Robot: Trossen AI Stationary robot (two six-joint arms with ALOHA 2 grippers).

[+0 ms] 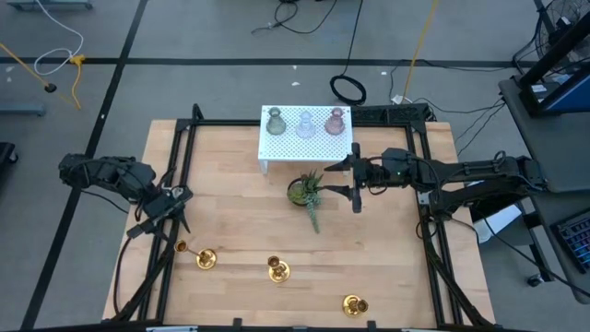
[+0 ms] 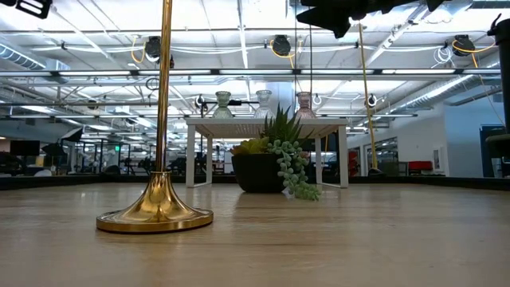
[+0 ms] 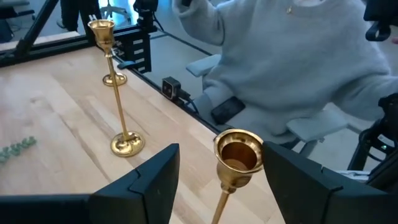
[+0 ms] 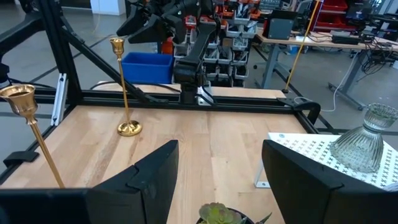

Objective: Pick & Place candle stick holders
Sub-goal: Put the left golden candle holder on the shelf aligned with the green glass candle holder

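Pale wooden boards make up the counter (image 1: 240, 221), ringed by a black frame on a grey workshop floor. From the high view, three candle stick holders stand along the near edge: the left holder (image 1: 205, 259), the middle holder (image 1: 277, 269) and the right holder (image 1: 354, 303), well apart from one another; the left hand (image 1: 166, 210) hovers just beside the left one with its fingers spread, while the right hand (image 1: 355, 180) waits, also spread, near a potted plant (image 1: 305, 191) and a white shelf (image 1: 304, 148) carrying three glass vases. At counter height, one holder (image 2: 159, 119) fills the foreground: broad flared base, very thin tall stem, polished gold, with the plant and shelf behind. The left wrist view shows the cup of the nearest holder (image 3: 236, 155) between the spread dark fingers (image 3: 155, 180), untouched, two more beyond and a seated person in a grey top past the counter edge. The right wrist view shows two holders and that arm's parted fingers over the plant. These look rigid, light, slick and top-heavy; pinching the stem low, just under the cup at most, should keep one from tipping or sliding.
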